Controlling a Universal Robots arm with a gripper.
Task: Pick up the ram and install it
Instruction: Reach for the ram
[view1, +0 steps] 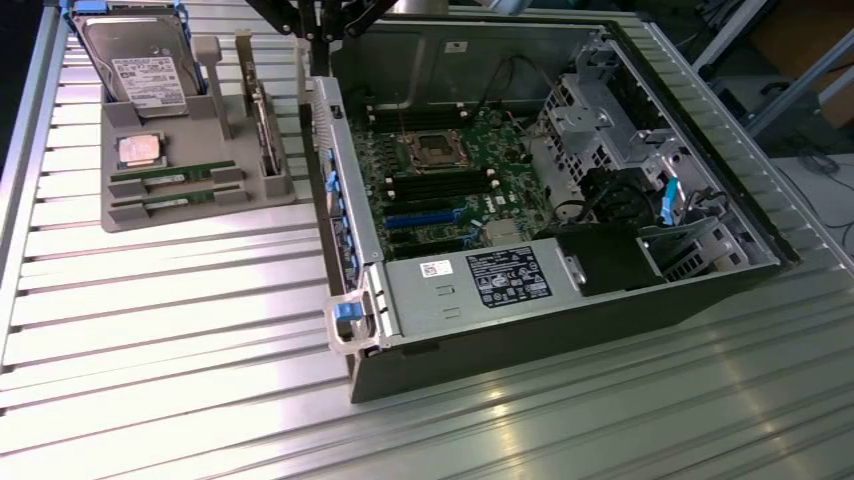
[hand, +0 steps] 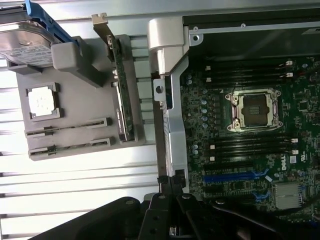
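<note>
A dark gripper hangs high over the side wall of an open computer case, the wall that runs just beside a grey tray. Its fingers are pressed together and hold nothing.

The ram lies in the tray, a thin green stick standing on edge in a groove. A second stick just like it sits in the next groove, at the tray's end nearest the exterior camera.

Picking it up well likely means spreading the fingers first. They would then come straight down over the middle of one stick, pinch its two flat faces and lift it vertically out of the groove.

An expansion card stands upright on the tray's side towards the case, between the gripper and the sticks. It and the case wall are the things most likely to be clipped on the way across.

Beside the sticks, further into the tray, rests a square silver processor chip. At the tray's far end a hard drive leans in a blue frame.

Beyond the tray, inside the case, the motherboard shows empty black memory slots beside a bare processor socket. All of it stands on a ribbed metal desk.
</note>
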